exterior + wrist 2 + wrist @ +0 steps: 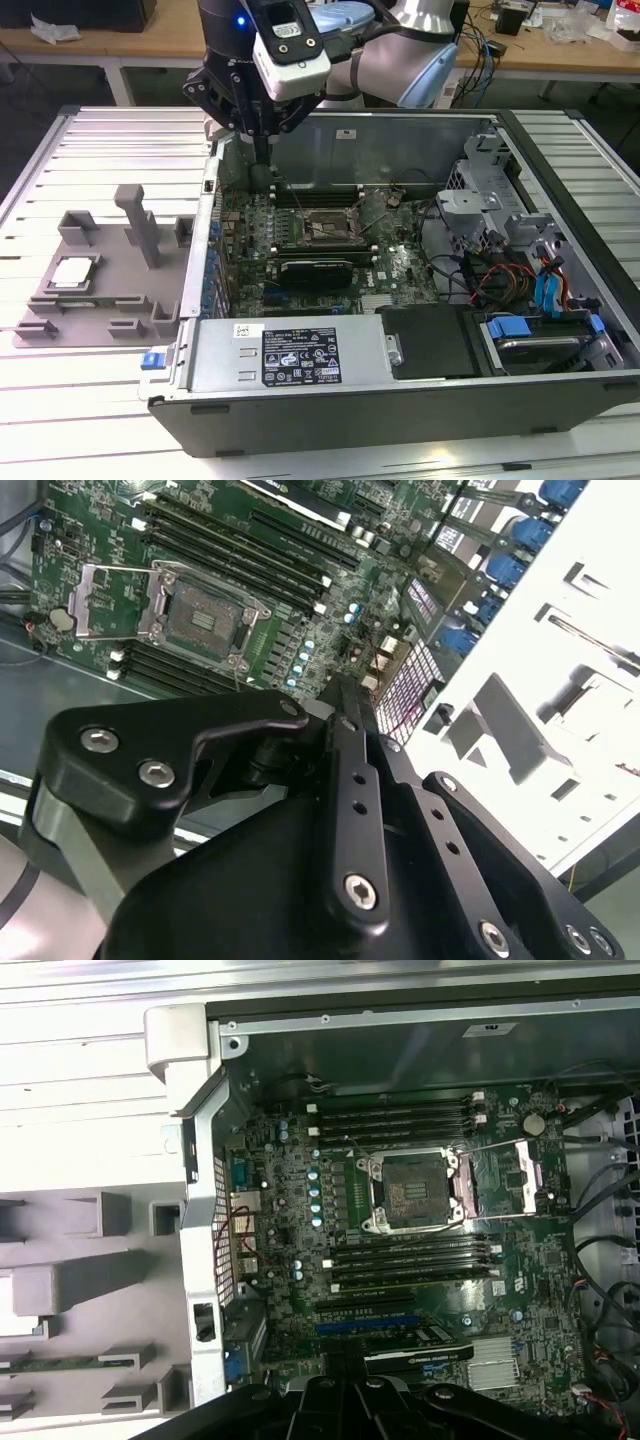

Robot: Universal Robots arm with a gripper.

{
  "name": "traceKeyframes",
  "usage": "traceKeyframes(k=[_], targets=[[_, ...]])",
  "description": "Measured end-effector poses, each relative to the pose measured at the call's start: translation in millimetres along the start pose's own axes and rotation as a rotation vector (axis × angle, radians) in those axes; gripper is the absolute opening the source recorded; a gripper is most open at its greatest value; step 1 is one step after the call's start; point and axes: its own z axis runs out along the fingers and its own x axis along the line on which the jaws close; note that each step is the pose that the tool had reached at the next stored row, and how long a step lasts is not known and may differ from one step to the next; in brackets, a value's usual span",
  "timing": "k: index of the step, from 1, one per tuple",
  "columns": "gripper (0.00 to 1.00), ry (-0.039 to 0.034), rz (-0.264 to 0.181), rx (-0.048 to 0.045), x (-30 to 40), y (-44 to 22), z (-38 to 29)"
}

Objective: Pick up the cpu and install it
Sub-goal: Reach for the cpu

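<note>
Cpu (72, 272) rests in the grey tray (110, 300) near the table's (60, 420) edge at the exterior view's left; the gripper (262, 172), jaws closed and empty, hangs over the motherboard (400, 265).

arm (418, 48): silver-grey tubes, pale-blue joint caps | camera box (290, 45): white, upper centre | claw (342, 692): black links, silver screws | light (240, 20): blue, top of frame

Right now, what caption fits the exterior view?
Robot pincer hovers above the open computer case; the chip lies in the grey tray.
</note>
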Motion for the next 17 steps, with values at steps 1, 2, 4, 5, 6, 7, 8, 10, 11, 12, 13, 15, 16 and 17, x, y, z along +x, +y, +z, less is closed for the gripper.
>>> traceKeyframes(k=[1, 2, 4, 5, 6, 7, 8, 10, 11, 12, 13, 15, 16, 17], targets=[[0.11, 0.0000, 0.000, 0.0000, 0.5, -0.1, 0.0], [0.11, 0.0000, 0.000, 0.0001, 1.5, -0.1, -0.1], [0.11, 0.0000, 0.000, 0.0000, 3.1, -0.3, -0.1], [0.11, 0.0000, 0.000, 0.0000, 5.0, -0.5, -0.1], [0.11, 0.0000, 0.000, 0.0000, 5.9, -0.5, -0.1], [0.11, 0.0000, 0.000, 0.0000, 6.4, -0.6, -0.2], [0.11, 0.0000, 0.000, 0.0001, 7.1, -0.6, -0.2], [0.11, 0.0000, 0.000, 0.0000, 9.5, -0.9, -0.3], [0.11, 0.0000, 0.000, 0.0000, 10.1, -0.9, -0.3], [0.11, 0.0000, 0.000, 0.0000, 10.7, -1.0, -0.3], [0.11, 0.0000, 0.000, 0.0000, 12.4, -1.1, -0.4], [0.11, -0.0002, 0.000, -0.0001, 14.6, -1.3, -0.4], [0.11, -0.0002, 0.000, 0.0000, 15.5, -1.4, -0.4], [0.11, -0.0002, 0.000, 0.0000, 17.0, -1.6, -0.5]])
